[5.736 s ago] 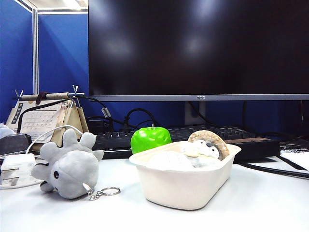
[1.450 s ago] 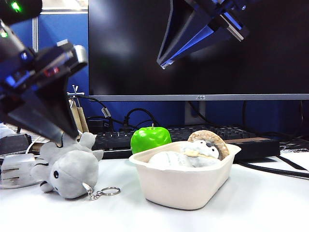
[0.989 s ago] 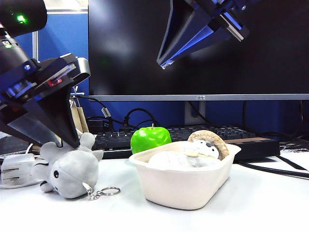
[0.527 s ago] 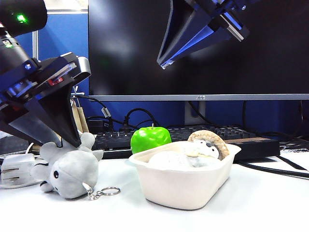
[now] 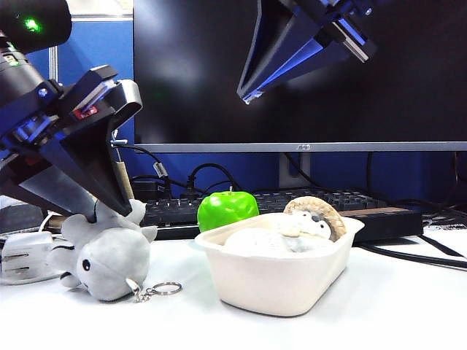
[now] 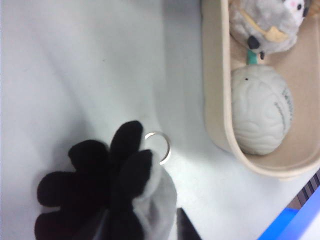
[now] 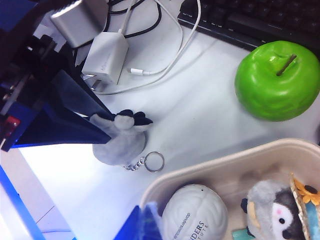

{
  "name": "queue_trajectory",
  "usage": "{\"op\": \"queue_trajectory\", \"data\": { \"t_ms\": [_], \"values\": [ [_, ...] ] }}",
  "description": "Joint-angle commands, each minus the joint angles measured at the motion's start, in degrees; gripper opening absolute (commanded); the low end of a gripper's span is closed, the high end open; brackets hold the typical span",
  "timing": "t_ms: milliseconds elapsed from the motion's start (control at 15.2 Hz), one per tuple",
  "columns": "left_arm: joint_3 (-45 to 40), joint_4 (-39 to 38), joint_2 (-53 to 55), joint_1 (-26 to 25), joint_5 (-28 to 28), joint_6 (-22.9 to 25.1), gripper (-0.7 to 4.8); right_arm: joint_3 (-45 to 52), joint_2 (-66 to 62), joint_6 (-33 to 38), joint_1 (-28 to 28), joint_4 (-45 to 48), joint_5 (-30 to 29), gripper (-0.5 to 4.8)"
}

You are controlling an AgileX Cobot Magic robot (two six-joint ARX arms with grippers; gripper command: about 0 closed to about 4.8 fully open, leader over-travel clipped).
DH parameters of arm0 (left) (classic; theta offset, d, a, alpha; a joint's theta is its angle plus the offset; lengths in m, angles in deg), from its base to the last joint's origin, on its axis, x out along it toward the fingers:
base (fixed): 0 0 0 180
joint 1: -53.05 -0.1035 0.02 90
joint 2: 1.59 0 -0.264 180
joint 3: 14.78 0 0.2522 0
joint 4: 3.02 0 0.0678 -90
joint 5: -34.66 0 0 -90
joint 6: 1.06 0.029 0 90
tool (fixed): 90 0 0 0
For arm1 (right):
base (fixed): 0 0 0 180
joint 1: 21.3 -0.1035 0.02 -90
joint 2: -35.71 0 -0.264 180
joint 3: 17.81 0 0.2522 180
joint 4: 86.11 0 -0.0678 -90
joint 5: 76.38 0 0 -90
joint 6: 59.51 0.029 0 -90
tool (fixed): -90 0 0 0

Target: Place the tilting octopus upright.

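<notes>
1. The soft, rounded plush octopus (image 5: 102,259) lies tilted near the table's (image 5: 379,306) left edge.
2. The left gripper (image 5: 109,213), jaws partly spread, straddles its stubby tentacles.
3. The right gripper (image 5: 244,96) hangs closed above the glossy apple (image 5: 227,209).

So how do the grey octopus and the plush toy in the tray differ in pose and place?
The octopus lies tipped on the bare table, tentacles up, at the left gripper; the plush toy sits inside the tray, far from either gripper. The octopus carries a keyring; the plush toy shows none. Both are small soft toys.
</notes>
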Motion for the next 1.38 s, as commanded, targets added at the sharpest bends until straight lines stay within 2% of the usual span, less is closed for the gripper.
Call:
{"op": "queue_trajectory", "data": {
  "t_ms": [66, 264, 330, 593, 659, 791, 923, 1055, 1121, 1385],
  "values": [
    [0.04, 0.50, 0.22, -0.02, -0.42, 0.17, 1.74, -0.37, 0.17, -0.15, -0.07, 0.74, -0.09, -0.06],
    [0.04, -0.90, 1.49, -0.02, -0.13, 0.20, 1.67, -0.37, 0.17, -0.15, -0.07, 0.52, -0.24, -0.06],
    [0.04, -1.03, 2.93, -0.02, -0.11, 0.20, 1.05, -0.37, 0.17, -0.15, -0.07, 0.50, -0.26, -0.06],
    [0.04, -0.33, 4.96, -0.02, -0.20, 0.17, 0.60, -0.37, 0.17, -0.17, -0.07, 0.02, -0.24, -0.06],
    [0.04, -0.11, 4.96, -0.02, -0.20, 0.20, -0.08, -0.37, 0.17, -0.17, -0.07, -0.15, -0.24, -0.06],
    [0.04, 0.74, 4.96, -0.02, -1.33, 0.15, -0.06, -0.37, 0.17, -0.17, -0.07, -0.50, -0.24, -0.06],
    [0.07, 1.25, 4.96, -0.04, -4.13, 0.17, -0.06, -0.37, 0.17, -0.15, -0.07, -0.66, -0.24, -0.06],
    [0.07, 3.45, 4.92, -0.04, -10.49, -0.13, -0.06, -0.37, 0.17, -0.15, -0.07, -0.79, -0.26, -0.06],
    [0.07, 5.60, 4.92, -0.07, -14.88, -1.95, -0.06, -0.37, 0.17, -0.15, -0.07, -1.16, -0.26, -0.06],
    [0.07, 10.01, 4.92, -0.37, -22.27, -5.18, -0.06, -0.37, 0.17, -0.15, -0.07, -3.67, -0.26, -0.06]
  ]
}}
